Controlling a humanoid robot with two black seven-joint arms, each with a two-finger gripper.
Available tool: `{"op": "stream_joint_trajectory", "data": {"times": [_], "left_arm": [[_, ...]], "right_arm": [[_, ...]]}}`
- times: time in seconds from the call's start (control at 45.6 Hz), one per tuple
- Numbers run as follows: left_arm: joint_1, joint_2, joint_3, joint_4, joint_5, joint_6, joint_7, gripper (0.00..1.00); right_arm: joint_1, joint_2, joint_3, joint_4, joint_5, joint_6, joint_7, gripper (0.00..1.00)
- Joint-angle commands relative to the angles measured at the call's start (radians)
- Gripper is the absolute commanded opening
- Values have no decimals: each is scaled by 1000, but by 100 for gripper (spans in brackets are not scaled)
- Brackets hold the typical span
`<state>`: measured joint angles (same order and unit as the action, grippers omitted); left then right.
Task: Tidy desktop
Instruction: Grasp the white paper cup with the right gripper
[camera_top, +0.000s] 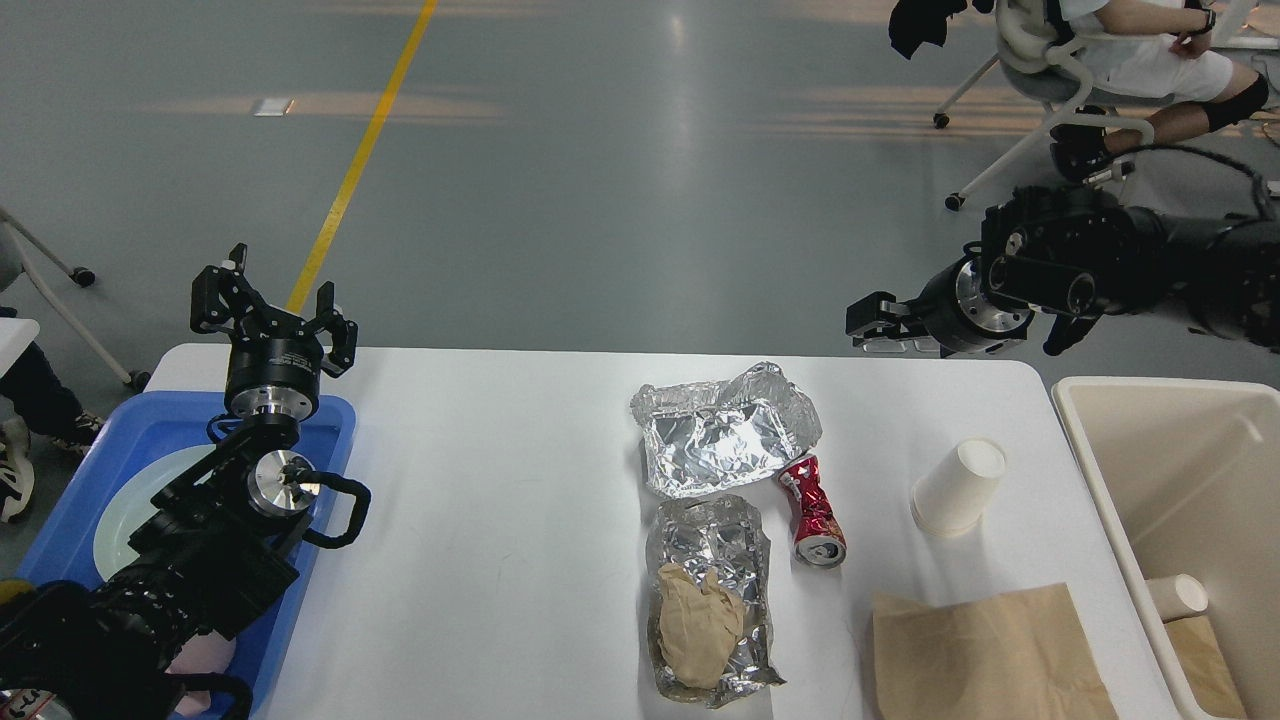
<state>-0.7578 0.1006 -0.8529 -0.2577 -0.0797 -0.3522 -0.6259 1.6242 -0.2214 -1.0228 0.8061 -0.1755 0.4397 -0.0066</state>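
The white desktop (500, 480) carries an open foil tray (725, 430) and, in front of it, a foil wrap holding crumpled brown paper (700, 615). A crushed red can (815, 510), a white paper cup (958, 487) and a brown paper bag (985, 655) lie further right. My left gripper (272, 308) stands open and empty above the table's far left corner. My right gripper (872, 325) hovers past the far right edge, pointing mostly down. It is seen side-on and dark, with nothing visibly in it.
A blue tray (330, 420) with a pale plate (125, 510) sits at the left under my left arm. A cream bin (1150, 430) at the right holds a cup (1178, 596) and brown paper. A seated person and chairs are on the floor beyond.
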Motion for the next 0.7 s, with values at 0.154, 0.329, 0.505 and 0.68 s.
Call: {"op": "stream_joint_trajectory", "data": {"times": [0.154,0.329,0.505,0.68], "left_arm": [[0,-1,0,0,0,-1,0,96],[0,-1,0,0,0,-1,0,96],[0,1,0,0,0,-1,0,96],[0,-1,0,0,0,1,0,96]], "right_arm": [[203,31,-103,128,-1,273,0,100],[175,53,-160,116,-6,307,-1,100],[-1,-35,-151,6,-13,292,0,100],[-133,-38,-137,-88,-10,290,-1,100]]}}
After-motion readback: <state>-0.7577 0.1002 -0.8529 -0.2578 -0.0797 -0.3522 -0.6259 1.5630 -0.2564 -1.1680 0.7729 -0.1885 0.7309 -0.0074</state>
